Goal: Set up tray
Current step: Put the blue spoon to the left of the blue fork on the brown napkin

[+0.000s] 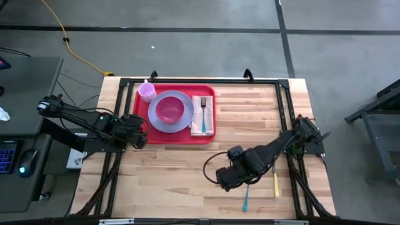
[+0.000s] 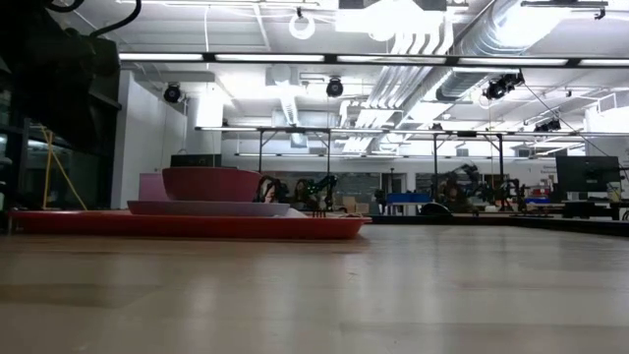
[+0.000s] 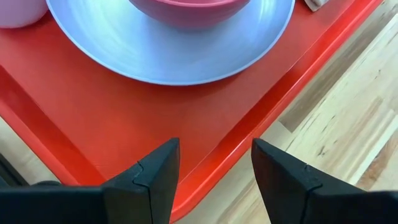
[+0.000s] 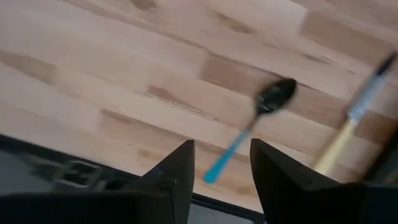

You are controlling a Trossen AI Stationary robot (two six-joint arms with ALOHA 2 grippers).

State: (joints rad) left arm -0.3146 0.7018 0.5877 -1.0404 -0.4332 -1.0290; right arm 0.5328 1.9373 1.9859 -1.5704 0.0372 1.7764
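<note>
The red tray point(image 1: 141, 114) lies at the far left of the table, resting flat on the wood. It carries a lavender plate point(image 1: 187, 119) with a pink bowl point(image 1: 169, 109), a pink cup point(image 1: 147, 92), and a fork point(image 1: 203, 112) on a white napkin. My left gripper point(image 3: 214, 149) is open over the tray's near left corner point(image 3: 205, 168), with the rim well below its fingers. My right gripper point(image 4: 221, 149) is open and points down above a blue-handled spoon point(image 4: 249, 127). A yellow-handled knife point(image 4: 354, 121) lies beside the spoon.
The spoon point(image 1: 246, 201) and the knife point(image 1: 275, 182) lie near the table's near right edge. A black frame point(image 1: 284, 87) runs around the table top. Bare wood lies between the tray and the cutlery. The low view shows the tray point(image 2: 197, 226) and my left gripper.
</note>
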